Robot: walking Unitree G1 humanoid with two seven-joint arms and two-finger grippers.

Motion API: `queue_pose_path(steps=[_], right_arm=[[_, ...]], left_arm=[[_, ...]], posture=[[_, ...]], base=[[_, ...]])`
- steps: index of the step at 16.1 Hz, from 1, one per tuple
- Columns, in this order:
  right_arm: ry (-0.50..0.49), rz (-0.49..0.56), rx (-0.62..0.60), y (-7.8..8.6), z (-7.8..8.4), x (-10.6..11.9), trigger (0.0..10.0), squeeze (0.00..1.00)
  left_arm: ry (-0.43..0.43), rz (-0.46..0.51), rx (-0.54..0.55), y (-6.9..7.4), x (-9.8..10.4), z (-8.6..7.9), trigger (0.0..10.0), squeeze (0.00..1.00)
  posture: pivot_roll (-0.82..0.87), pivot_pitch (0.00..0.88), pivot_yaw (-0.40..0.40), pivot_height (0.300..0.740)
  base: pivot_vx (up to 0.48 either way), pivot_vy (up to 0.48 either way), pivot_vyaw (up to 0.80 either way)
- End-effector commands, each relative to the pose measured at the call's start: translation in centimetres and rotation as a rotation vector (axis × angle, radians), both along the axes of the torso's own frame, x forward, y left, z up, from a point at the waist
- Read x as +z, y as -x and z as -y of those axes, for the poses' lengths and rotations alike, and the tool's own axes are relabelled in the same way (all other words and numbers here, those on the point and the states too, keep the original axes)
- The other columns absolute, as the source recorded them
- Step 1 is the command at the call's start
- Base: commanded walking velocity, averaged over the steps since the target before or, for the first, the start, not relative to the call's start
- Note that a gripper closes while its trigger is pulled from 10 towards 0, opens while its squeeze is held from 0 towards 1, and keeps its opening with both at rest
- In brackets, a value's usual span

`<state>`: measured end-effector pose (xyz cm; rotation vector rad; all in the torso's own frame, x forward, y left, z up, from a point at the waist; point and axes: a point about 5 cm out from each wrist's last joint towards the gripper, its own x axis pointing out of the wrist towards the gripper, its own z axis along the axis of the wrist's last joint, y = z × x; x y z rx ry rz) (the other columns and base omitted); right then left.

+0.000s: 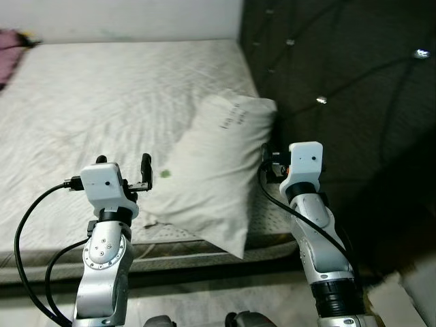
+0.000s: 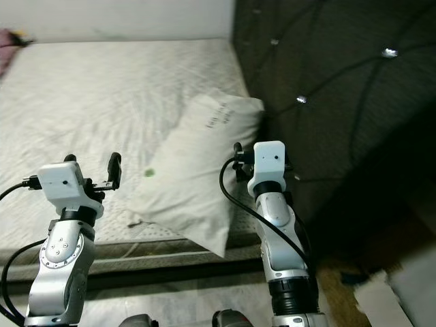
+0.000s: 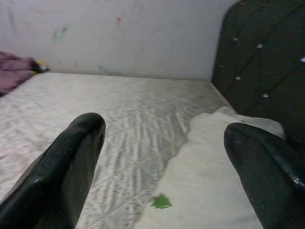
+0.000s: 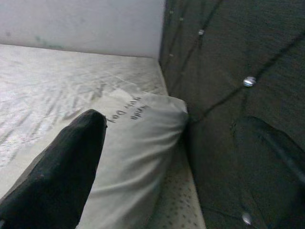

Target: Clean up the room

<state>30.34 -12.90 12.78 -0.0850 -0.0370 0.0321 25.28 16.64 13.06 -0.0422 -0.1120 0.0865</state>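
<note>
One white pillow (image 1: 214, 174) lies at the near corner of the bed, against the dark padded headboard (image 1: 340, 88), with one small green scrap (image 1: 165, 174) on it. The left gripper (image 1: 122, 169) hovers beside it, fingers spread; the right gripper (image 1: 267, 163) too, fingers parted. A bare quilted mattress (image 1: 102, 102) meets one white wall (image 1: 122, 17).

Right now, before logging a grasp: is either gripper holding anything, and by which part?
Nothing held. The left gripper and right gripper hang open beside the pillow.
</note>
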Motion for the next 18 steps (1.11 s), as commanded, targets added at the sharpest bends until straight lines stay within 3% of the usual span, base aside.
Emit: queue_pose_path(steps=[1,5,15,18], right_arm=[[-0.011,0.009,0.003,-0.22,-0.07,0.43,10.0,0.00],[-0.018,0.011,0.015,-0.31,-0.12,0.50,10.0,0.00],[-0.001,0.022,0.019,-0.46,-0.09,0.69,10.0,0.00],[0.000,0.022,0.020,-0.58,-0.09,0.76,10.0,0.00]], left_arm=[[-0.004,0.010,-0.010,-0.04,0.28,-0.09,10.0,0.00],[0.021,0.006,0.012,-0.10,0.32,-0.38,10.0,0.00],[0.020,0.021,-0.034,-0.05,0.57,0.07,10.0,0.00],[0.025,0.021,-0.049,-0.11,0.61,0.24,10.0,0.00]], posture=[[0.05,0.053,0.005,0.740],[0.05,0.052,0.003,0.740],[0.05,0.059,-0.004,0.740],[0.05,0.062,-0.007,0.740]], base=[[0.000,0.000,-0.80],[0.000,0.000,-0.80],[0.000,0.000,0.00],[0.280,0.000,0.00]])
